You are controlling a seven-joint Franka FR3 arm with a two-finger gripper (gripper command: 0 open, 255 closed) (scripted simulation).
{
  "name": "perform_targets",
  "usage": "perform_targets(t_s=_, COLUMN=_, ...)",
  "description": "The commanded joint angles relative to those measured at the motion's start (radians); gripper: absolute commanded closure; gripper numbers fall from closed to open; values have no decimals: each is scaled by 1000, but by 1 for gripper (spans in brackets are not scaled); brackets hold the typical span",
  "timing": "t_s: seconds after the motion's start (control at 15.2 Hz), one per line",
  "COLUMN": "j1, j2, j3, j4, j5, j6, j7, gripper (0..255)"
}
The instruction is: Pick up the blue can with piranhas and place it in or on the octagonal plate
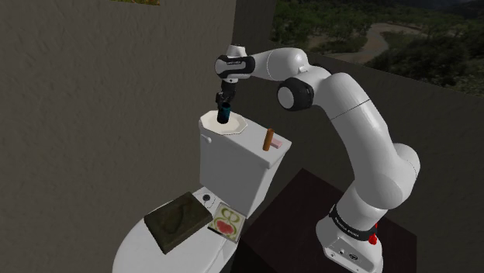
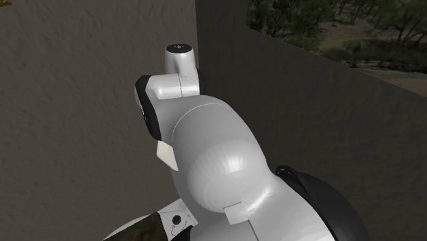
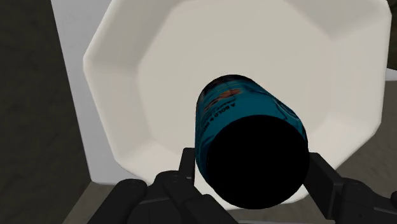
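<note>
1. The blue can (image 3: 245,121) has orange-red markings and black lettering on its side, and its black end faces the wrist camera. It is clamped between the two black fingers (image 3: 188,167) of the tool (image 3: 251,157).
2. In the shoulder view the tool points straight down and the can hangs at its tip, directly over the octagonal plate (image 1: 239,126). Whether the can's base touches the plate cannot be told.
3. The plate is plain white with a raised, faceted rim. In the wrist view it spreads out behind the can.
4. The plate lies on the lid of a white toilet tank (image 1: 233,167), at the end of the lid nearer the shoulder view's left.
5. A slim brown stick (image 1: 268,140) stands upright near the lid's other end, well apart from the plate.
6. Lower down, on the closed white toilet seat (image 1: 140,250), lies a dark flat slab (image 1: 178,221). Just beside it is a small pale box (image 1: 227,220) with a red and green pattern.
7. The white arm (image 1: 349,132) arches up from its stand (image 1: 353,248) at the shoulder view's lower right and reaches left to the tank.
8. In the second exterior view the arm's rounded white joints sit close to the camera, with a grey wall (image 2: 68,103) behind them.
</note>
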Motion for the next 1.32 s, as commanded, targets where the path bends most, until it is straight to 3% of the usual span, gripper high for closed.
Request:
perform_targets(t_s=0.0, j1=1, j2=5, j3=1, j4=-18, j5=1, j6=12, j7=-3, gripper=255)
perform_targets(t_s=0.46, j1=1, j2=6, j3=1, j4=-17, j5=1, j6=11, j7=-3, gripper=255)
perform_targets(t_s=0.53, j1=-2, j2=16, j3=2, j4=0, j5=1, j6=5, j7=-1, gripper=0)
perform_targets(t_s=0.86, j1=1, j2=6, j3=1, j4=-17, j5=1, j6=11, j7=-3, gripper=0)
perform_targets(t_s=1.25, j1=3, j2=-65, j3=-9, j4=-16, j5=-9, j6=-60, j7=1, gripper=0)
